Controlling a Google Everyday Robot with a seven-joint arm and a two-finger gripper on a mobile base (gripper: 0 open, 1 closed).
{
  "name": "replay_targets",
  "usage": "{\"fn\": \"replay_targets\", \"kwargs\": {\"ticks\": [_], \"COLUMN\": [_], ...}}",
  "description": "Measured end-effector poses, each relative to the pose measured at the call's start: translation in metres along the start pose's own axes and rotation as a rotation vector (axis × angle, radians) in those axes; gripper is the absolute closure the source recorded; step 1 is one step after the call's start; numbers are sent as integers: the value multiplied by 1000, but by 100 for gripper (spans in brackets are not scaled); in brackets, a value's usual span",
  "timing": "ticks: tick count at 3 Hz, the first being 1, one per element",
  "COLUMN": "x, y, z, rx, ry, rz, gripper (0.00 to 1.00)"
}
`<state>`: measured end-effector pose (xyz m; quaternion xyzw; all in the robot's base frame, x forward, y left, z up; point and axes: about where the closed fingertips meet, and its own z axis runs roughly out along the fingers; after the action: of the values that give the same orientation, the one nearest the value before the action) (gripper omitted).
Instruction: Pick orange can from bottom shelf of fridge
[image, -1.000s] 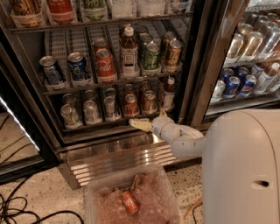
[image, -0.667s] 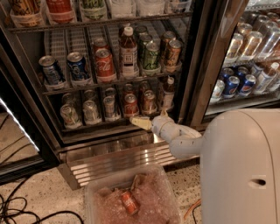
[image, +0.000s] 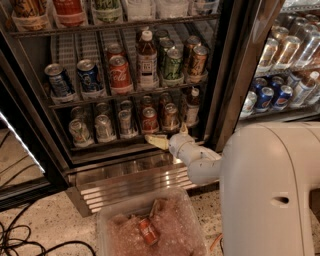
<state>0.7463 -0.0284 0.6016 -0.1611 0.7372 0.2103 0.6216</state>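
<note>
The orange can (image: 170, 116) stands on the bottom shelf (image: 112, 145) of the fridge (image: 228, 75), right of a redder can (image: 149, 120) and left of a small bottle (image: 191, 106). My gripper (image: 169, 135) is at the shelf's front rail, just below and in front of the orange can. It is open: one cream finger (image: 156, 141) points left along the rail, the other (image: 183, 129) points up to the right of the can. It holds nothing.
Silver-grey cans (image: 104, 127) fill the shelf's left lanes. The rack above holds blue cans (image: 90, 76), a Coca-Cola can (image: 120, 75) and bottles. The ribbed steel base (image: 135, 181) lies below. A clear bin (image: 150, 227) with a red can sits on the floor. Cables (image: 25, 242) lie at left.
The gripper has edged slightly in toward the bottom shelf's front rail. The cans have not moved.
</note>
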Motion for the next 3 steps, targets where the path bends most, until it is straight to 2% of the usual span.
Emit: {"fn": "replay_targets", "kwargs": {"ticks": [1, 3], "x": [-3, -1], "y": [1, 0], "z": [2, 6], "rx": [42, 108], "ry": [-73, -170], "rz": [-76, -160], "gripper": [0, 0]}}
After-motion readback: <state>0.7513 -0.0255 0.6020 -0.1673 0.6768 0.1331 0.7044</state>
